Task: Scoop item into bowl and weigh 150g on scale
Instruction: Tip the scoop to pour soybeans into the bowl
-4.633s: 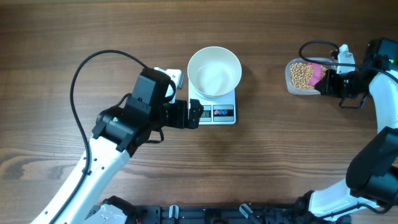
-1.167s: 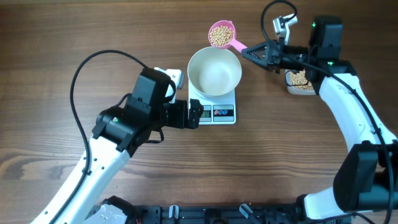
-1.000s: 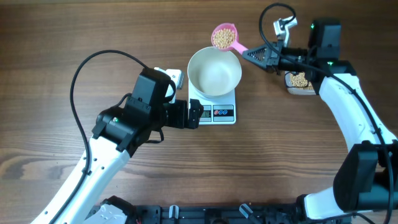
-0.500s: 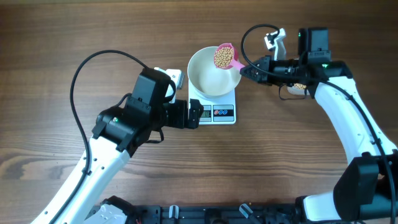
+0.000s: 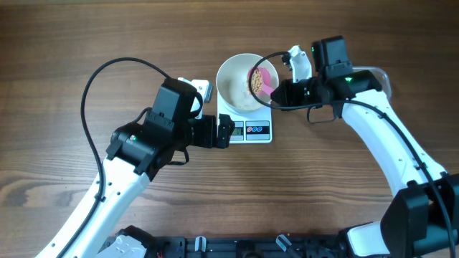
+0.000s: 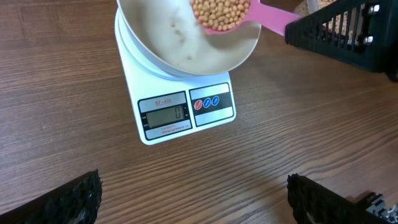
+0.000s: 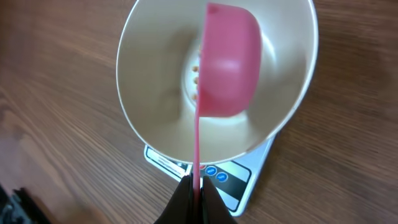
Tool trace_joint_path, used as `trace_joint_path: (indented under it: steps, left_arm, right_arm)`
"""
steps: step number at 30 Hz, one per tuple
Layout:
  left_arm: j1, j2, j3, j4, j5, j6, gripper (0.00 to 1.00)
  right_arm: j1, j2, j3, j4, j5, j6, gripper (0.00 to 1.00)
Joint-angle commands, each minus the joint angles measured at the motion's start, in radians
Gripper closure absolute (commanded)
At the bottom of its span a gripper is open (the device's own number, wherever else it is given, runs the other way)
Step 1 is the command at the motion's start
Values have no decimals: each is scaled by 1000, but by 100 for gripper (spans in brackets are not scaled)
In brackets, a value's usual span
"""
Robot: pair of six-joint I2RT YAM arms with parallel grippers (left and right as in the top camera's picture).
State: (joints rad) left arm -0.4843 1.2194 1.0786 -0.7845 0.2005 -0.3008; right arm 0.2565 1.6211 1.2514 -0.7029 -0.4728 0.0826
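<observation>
My right gripper (image 5: 277,92) is clamped on the handle of the pink scoop (image 5: 267,76). The scoop is tipped on its side over the right half of the bowl (image 5: 231,87), with beans (image 5: 254,80) at its mouth. The bowl sits on the scale (image 5: 258,130), on the wooden table (image 5: 323,193). My left gripper (image 5: 226,132) hangs just left of the scale's front, jaws spread; it does not touch.

This looks like a robotics lab bench, not a kitchen. A left arm (image 5: 136,147) and a right arm (image 5: 384,143), 2 in all, stand at a bare wood-grain table (image 5: 323,201). A black cable (image 5: 129,60) loops over it, near a small scale (image 5: 247,130) carrying a bowl (image 5: 231,89).
</observation>
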Motion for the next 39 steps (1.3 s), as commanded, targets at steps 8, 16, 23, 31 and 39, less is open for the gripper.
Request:
trace_joint_path:
  steps: [8,16,23,31,39]
  left_arm:
    - [-5,5,18,2,12,5,0]
    - [-5,5,18,2,12,5,0]
    - [-5,5,18,2,12,5,0]
    - [-5,5,18,2,12,5,0]
    - [-5,5,18,2,12,5,0]
  right_arm:
    - [63,-26,106,-64,204,-126,95]
    - [149,-29,106,-64,320,-193,95]
    - [156,-53,106,-56,431,-250,95]
    - [157,-106,106,-26,427,-343,95]
    - [186,-135,106,-46,420,-462,95]
